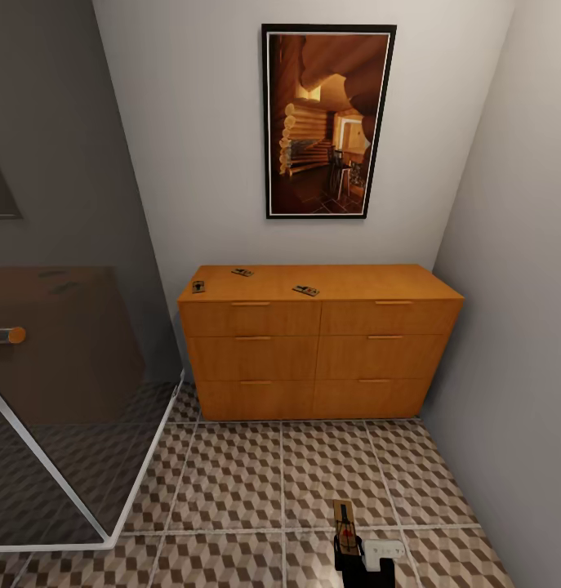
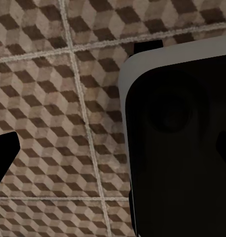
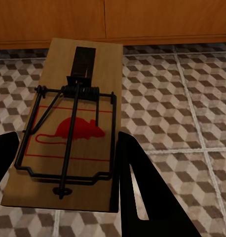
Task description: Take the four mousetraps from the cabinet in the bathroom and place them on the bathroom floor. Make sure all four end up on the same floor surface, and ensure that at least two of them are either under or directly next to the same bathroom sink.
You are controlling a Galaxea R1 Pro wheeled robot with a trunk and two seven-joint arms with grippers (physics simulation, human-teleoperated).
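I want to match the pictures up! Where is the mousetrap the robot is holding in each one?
Head view: the held mousetrap is bottom centre, in the right gripper.
Right wrist view: the held mousetrap is big, in the middle.
Left wrist view: not in it.
Shared landmark: the cube-patterned bathroom floor.

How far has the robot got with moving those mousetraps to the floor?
Nothing looks finished yet. One mousetrap sits between the right gripper's fingers, above the bathroom floor. Three mousetraps still lie on the cabinet top. All four remain to be placed, two beside a sink.
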